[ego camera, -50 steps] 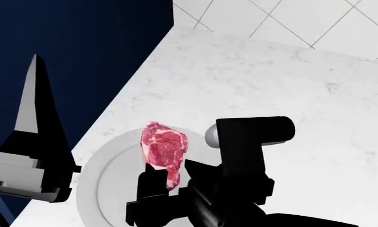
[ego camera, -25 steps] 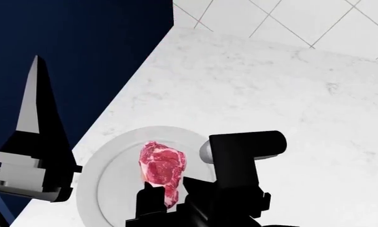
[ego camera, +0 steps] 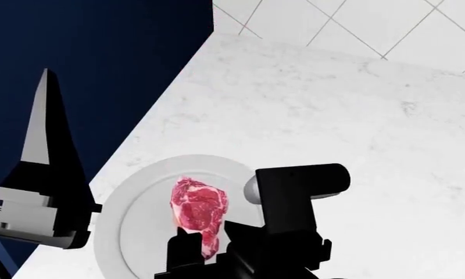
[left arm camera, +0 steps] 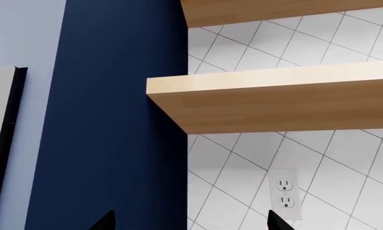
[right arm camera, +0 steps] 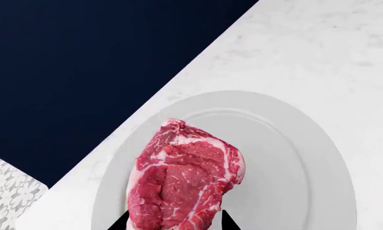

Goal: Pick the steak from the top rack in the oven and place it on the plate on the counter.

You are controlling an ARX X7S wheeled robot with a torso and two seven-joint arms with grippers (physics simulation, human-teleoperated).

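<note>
The steak (ego camera: 199, 210), red with white marbling, hangs upright between the fingers of my right gripper (ego camera: 211, 247), which is shut on its lower end. It is over the round white plate (ego camera: 112, 215) on the marble counter (ego camera: 333, 116). In the right wrist view the steak (right arm camera: 185, 175) covers the middle of the plate (right arm camera: 319, 148). Whether the meat touches the plate cannot be told. My left gripper (left arm camera: 191, 224) is open and empty, and in the head view the left gripper (ego camera: 42, 145) is raised at the left, off the counter. The oven is out of view.
A navy blue cabinet side (ego camera: 100, 58) borders the counter's left edge. White diagonal wall tiles (ego camera: 333, 23) stand behind the counter. The left wrist view faces wooden shelves (left arm camera: 275, 100) and a wall outlet (left arm camera: 284, 194).
My right gripper has drawn back and down with the steak, bringing it from the plate's far rim to over its middle. The left arm has not moved.
</note>
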